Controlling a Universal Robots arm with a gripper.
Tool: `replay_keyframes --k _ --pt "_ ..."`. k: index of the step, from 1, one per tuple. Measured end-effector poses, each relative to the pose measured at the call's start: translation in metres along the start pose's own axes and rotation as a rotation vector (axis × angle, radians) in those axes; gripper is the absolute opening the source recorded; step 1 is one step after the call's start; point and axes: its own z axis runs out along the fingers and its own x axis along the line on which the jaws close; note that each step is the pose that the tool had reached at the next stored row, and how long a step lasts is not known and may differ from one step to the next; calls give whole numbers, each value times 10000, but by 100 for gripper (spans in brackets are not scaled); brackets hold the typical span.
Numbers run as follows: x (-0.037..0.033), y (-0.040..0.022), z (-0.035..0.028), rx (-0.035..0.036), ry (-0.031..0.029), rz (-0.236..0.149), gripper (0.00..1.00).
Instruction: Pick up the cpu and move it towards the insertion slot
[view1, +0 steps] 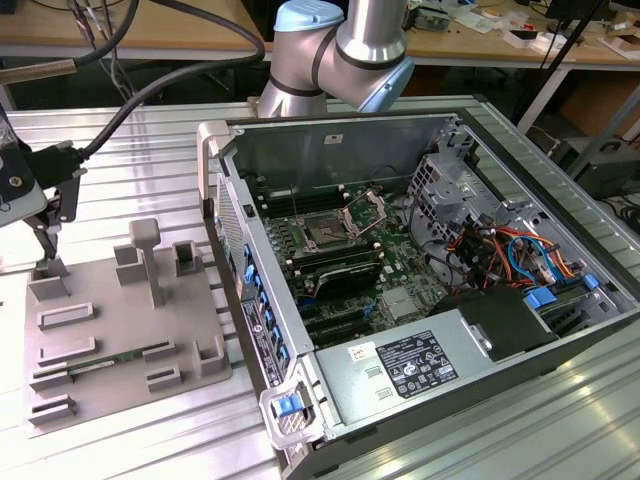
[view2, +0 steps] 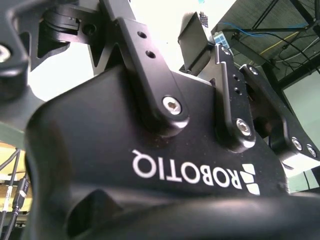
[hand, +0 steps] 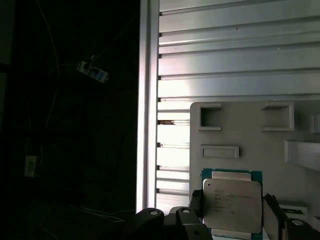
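The cpu (hand: 232, 202), a flat square chip with a pale silver top and a green rim, sits between my fingers (hand: 196, 202) in the first wrist view. Both fingers press against its two opposite edges. In the exterior view my gripper (view1: 47, 255) hangs over the back corner of the grey fixture plate (view1: 120, 330), at the exterior view's left. I cannot tell whether the chip is lifted off the plate. The insertion slot (view1: 325, 237), a dark square socket with its shiny metal frame swung up, lies on the green board inside the open computer case.
The open computer case (view1: 420, 290) stands at the exterior view's right of the fixture plate, with a tall side wall (view1: 235, 250) between them. Grey blocks and posts (view1: 148, 255) rise from the plate. A memory stick (view1: 110, 358) lies in one rail. Cables and drive bays fill the case's far side.
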Motion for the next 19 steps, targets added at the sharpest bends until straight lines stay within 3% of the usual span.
replay_keyframes --k 19 --pt "-1 6 -127 0 0 -1 54"
